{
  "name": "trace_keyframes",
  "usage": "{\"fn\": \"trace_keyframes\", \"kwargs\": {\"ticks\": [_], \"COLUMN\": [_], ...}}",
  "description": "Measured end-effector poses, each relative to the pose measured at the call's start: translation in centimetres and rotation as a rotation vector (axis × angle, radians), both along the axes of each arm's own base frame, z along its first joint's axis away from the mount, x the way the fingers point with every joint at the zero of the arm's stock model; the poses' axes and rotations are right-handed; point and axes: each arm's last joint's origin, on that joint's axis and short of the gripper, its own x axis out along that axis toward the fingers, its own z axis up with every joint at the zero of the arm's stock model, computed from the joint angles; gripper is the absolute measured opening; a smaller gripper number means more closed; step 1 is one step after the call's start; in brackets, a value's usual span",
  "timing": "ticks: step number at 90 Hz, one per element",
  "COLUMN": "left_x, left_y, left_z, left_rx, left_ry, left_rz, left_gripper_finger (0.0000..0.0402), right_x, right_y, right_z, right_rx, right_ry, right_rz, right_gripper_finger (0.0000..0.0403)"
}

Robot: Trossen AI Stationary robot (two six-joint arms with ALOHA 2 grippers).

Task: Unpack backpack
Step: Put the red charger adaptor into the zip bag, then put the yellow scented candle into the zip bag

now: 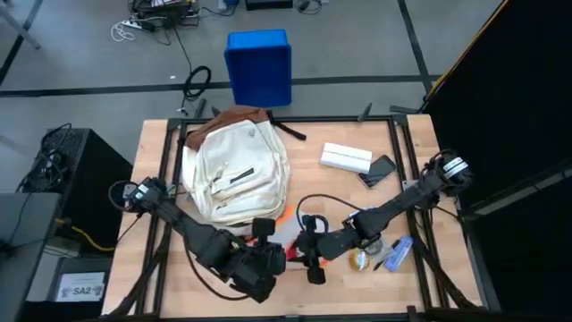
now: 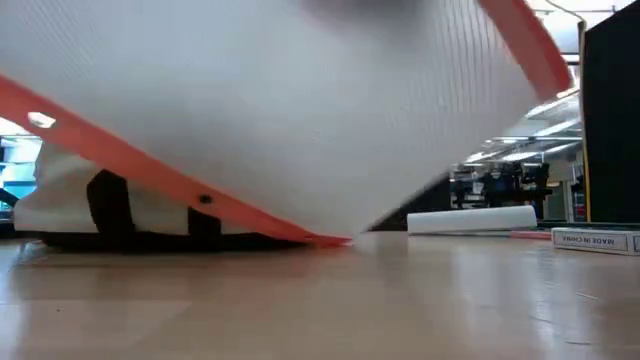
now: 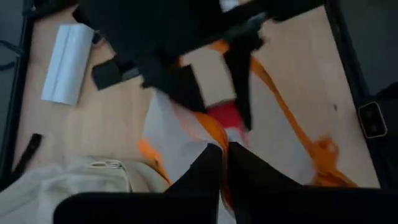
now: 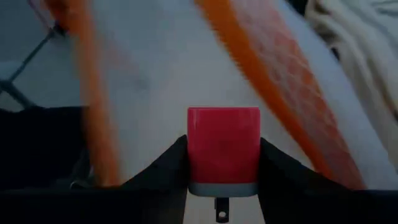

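Right gripper (image 4: 224,155) clamped on red plug (image 4: 224,146) | left gripper (image 3: 224,163) pinching pouch (image 3: 186,134) | box (image 2: 596,240) "MADE IN CHINA"

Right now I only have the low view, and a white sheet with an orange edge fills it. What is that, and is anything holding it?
Observer: It's an orange-edged pouch. The left gripper is shut on it.
Operator: What's the right gripper doing?
Observer: The right gripper is shut on a red charger plug, right by the pouch.
Operator: Is anything lying near the right arm?
Observer: Yes, a small round item and a blue item lie on the table beside it.
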Motion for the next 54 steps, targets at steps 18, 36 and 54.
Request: {"fn": "trace_keyframes", "kwargs": {"ticks": [18, 36, 54], "left_x": [-0.2, -0.6, -2.5], "left_y": [0.2, 0.5, 1.9], "left_z": [0.0, 0.1, 3.2], "left_rx": [0.016, 0.039, 0.014], "left_ry": [0.014, 0.033, -0.042], "left_rz": [0.005, 0.006, 0.025], "left_gripper_finger": [0.0000, 0.0000, 0.0000], "right_x": [0.8, 0.5, -0.9], "right_y": [-1.1, -1.1, -1.1], "right_z": [0.9, 0.8, 2.5], "right_rx": [-0.038, -0.102, -0.099], "right_ry": [-0.008, 0.026, 0.015], "right_rz": [-0.014, -0.001, -0.020], "right_gripper_finger": [0.0120, 0.0242, 0.0287]}}
